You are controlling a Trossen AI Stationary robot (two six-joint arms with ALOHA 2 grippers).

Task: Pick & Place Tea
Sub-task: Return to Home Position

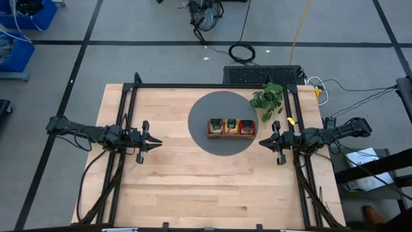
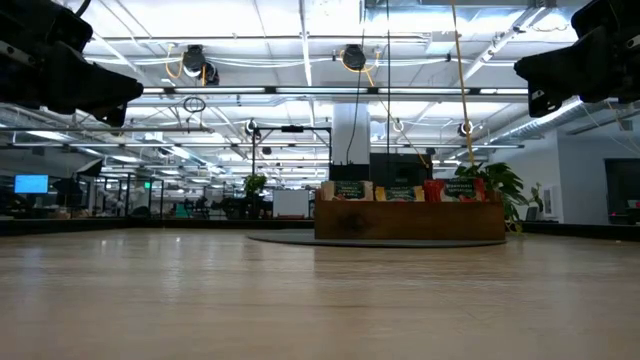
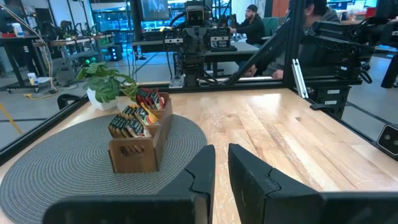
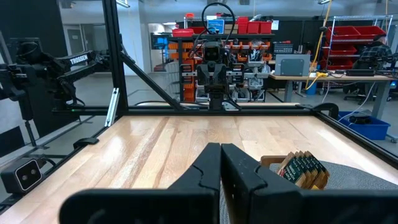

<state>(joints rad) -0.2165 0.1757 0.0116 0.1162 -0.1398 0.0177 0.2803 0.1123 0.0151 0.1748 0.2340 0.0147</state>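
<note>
While the tea (image 1: 231, 126) stands packed in the wooden tray (image 1: 232, 136) – beige packets in one end section, orange-yellow in the middle, red in the other end – neither arm is anywhere on it. In the low view the packets' (image 2: 400, 190) tops poke up above the tray's front wall (image 2: 410, 222). The tray sits on a round grey mat (image 1: 206, 138) at the middle of the far half of the table (image 1: 193, 187), with a green plant (image 1: 269, 98) just beyond the mat's right edge. The right gripper (image 1: 262, 142) hangs at the mat's right rim, near the red end of the tray but clear of it, its jaws pressed together on nothing. The left gripper (image 1: 156, 143) hangs well apart from the tray, off the mat on the table's left side – its fingers (image 3: 202, 171) drawn close with only a thin slit between them, nothing held. Both grippers point inward toward the tray.
</note>
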